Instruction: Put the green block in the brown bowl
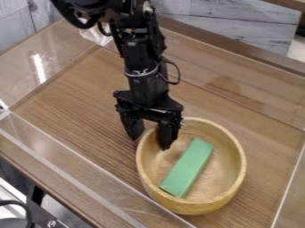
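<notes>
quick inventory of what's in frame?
block: 1, green, lying flat inside the bowl
bowl: 1, light tan wood, on the table at lower right
table: 1, brown wood grain, fills most of the view
clear wall: transparent panels around the table edges
gripper: 1, black, open and empty, pointing down over the bowl's left rim
arm: 1, black, coming down from top centre
</notes>
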You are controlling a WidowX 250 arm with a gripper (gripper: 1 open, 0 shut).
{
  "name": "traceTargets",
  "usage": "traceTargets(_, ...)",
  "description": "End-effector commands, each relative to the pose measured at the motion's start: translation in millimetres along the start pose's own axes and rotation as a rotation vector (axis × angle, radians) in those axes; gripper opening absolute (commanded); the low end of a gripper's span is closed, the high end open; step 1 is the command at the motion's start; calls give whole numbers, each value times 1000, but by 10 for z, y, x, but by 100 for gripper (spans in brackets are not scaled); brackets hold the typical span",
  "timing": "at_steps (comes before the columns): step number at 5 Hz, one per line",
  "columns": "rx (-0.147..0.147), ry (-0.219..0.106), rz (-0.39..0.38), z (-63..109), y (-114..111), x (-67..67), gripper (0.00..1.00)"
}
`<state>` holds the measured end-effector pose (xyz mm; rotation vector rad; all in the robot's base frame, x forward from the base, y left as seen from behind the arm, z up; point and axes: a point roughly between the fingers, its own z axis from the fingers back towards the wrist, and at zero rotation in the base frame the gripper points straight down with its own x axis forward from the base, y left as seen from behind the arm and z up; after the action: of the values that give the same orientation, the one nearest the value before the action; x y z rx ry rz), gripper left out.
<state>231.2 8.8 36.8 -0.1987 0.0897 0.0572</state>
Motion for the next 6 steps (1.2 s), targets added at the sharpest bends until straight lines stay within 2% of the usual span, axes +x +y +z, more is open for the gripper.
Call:
traceTargets(1,2,-46,7,103,34,116,0)
traceTargets(2,-2,-31,9,120,33,94,0)
traceTargets(4,-6,32,27,216,28,-19,0)
traceTargets(6,-14,74,36,332,15,-101,0)
